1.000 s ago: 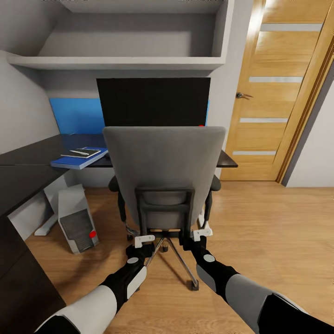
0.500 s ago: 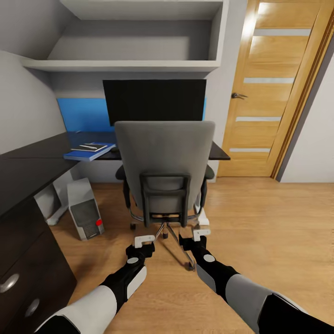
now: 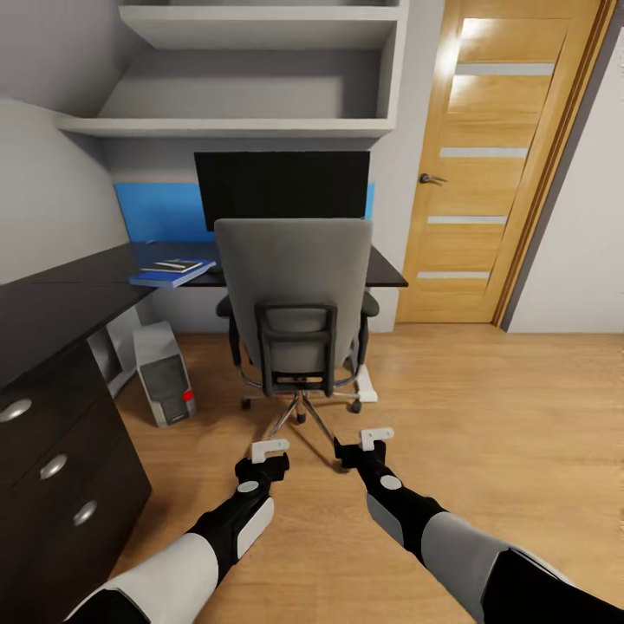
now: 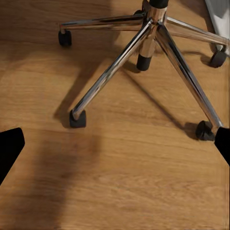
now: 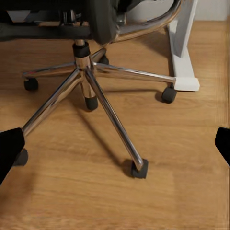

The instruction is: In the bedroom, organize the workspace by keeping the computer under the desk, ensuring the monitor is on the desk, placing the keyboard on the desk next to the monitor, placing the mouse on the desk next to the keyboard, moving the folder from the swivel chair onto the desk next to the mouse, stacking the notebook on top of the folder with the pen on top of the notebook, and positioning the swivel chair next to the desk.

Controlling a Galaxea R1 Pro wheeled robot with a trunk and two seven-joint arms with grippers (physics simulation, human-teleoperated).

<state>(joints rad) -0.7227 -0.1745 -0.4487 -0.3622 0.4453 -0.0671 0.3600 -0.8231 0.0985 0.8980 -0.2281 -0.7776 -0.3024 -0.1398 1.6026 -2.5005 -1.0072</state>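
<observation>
The grey swivel chair (image 3: 295, 286) stands tucked against the black desk (image 3: 52, 299), its back towards me, hiding the desk behind it. The monitor (image 3: 282, 186) stands on the desk beyond it. Left of the chair, the blue folder (image 3: 156, 279) lies on the desktop with the grey notebook (image 3: 178, 267) on top; the pen is too small to make out. The computer (image 3: 165, 373) stands on the floor under the desk. My left gripper (image 3: 270, 448) and right gripper (image 3: 375, 435) hang open and empty, short of the chair's chrome base (image 4: 143, 43) (image 5: 86, 81).
A black drawer unit (image 3: 52, 468) sits close at my left. A wooden door (image 3: 485, 173) is at the right. Wall shelves (image 3: 251, 126) hang above the monitor. The desk's white leg (image 5: 184, 43) stands beside the chair base. Open wood floor spreads to the right.
The whole view has pulled back from the chair, so the chair and desk look smaller and farther away. Both grippers, formerly at the chair's lower back, now stand clear of it.
</observation>
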